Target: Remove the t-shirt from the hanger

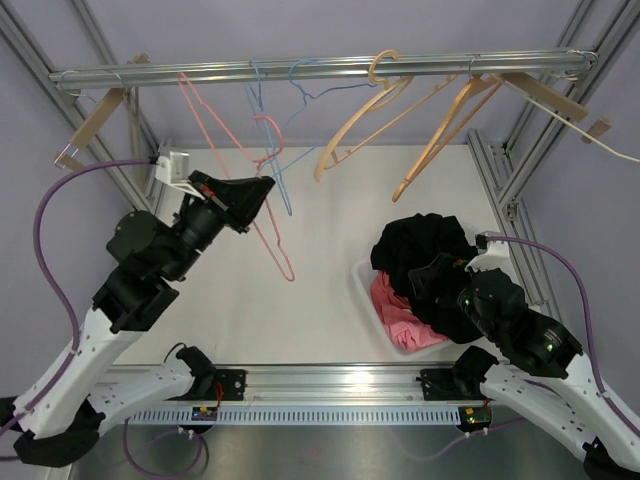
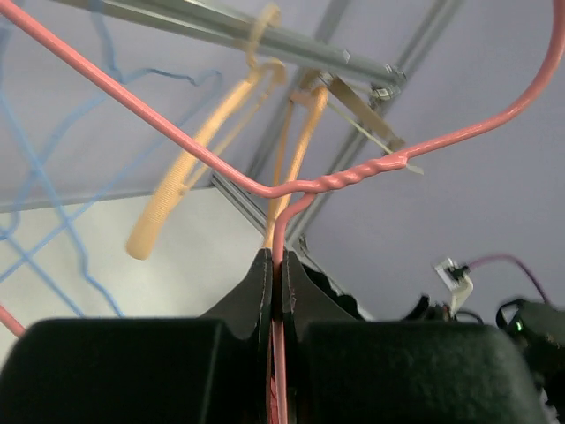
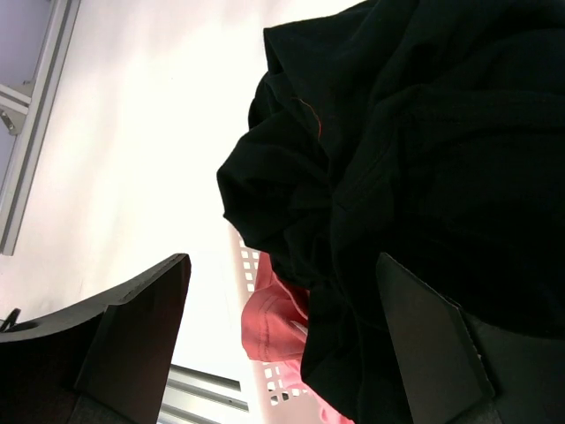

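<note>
your left tool (image 2: 275, 287) is clamped on the bare pink hanger (image 2: 340, 181). your right tool (image 3: 282, 265) stands apart over the black t-shirt (image 3: 415, 132), heaped in the basket (image 1: 361, 283) on the surface (image 1: 310, 310). removal looks done; you likely only need to release the hanger.

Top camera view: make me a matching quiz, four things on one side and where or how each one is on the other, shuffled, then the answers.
1 pink hanger
2 blue hanger
3 black shirt
4 right gripper

A heaped in the basket
B open, over the basket
C hanging untouched on the rail
D pinched in the left gripper

Pairs: 1-D, 2-C, 3-A, 4-B
</note>
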`<control>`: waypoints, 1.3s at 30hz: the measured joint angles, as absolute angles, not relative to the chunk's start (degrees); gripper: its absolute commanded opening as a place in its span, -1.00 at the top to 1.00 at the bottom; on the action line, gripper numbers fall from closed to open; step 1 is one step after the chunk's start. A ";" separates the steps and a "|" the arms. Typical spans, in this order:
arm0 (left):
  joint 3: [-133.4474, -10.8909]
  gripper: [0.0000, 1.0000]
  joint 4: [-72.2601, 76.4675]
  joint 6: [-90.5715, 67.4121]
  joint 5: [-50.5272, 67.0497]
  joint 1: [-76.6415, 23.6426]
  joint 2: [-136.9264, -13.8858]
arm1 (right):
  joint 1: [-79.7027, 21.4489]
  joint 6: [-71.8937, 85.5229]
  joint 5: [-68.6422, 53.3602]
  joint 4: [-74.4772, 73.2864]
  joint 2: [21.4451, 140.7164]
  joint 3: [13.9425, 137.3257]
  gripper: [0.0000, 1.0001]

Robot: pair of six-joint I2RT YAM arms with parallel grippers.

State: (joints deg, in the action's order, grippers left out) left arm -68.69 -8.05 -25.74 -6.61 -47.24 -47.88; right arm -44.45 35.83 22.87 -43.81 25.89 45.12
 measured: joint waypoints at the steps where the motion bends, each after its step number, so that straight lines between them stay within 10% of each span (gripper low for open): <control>1: -68.84 1.00 -8.47 -27.68 -4.69 -43.62 -47.22 | -44.45 35.55 22.81 -43.81 25.89 45.12 -0.90; 15: -66.89 1.00 6.26 -62.22 35.68 -2.74 -58.15 | -44.45 34.04 19.55 -42.92 23.49 45.06 -0.90; 39: -67.42 1.00 25.12 -81.34 42.28 1.72 -75.13 | -44.45 33.34 17.28 -42.74 23.46 45.08 -0.92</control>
State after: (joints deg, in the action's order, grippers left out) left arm -67.42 25.12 -81.34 42.28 1.72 -75.13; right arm -44.45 33.34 17.28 -42.74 23.46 45.08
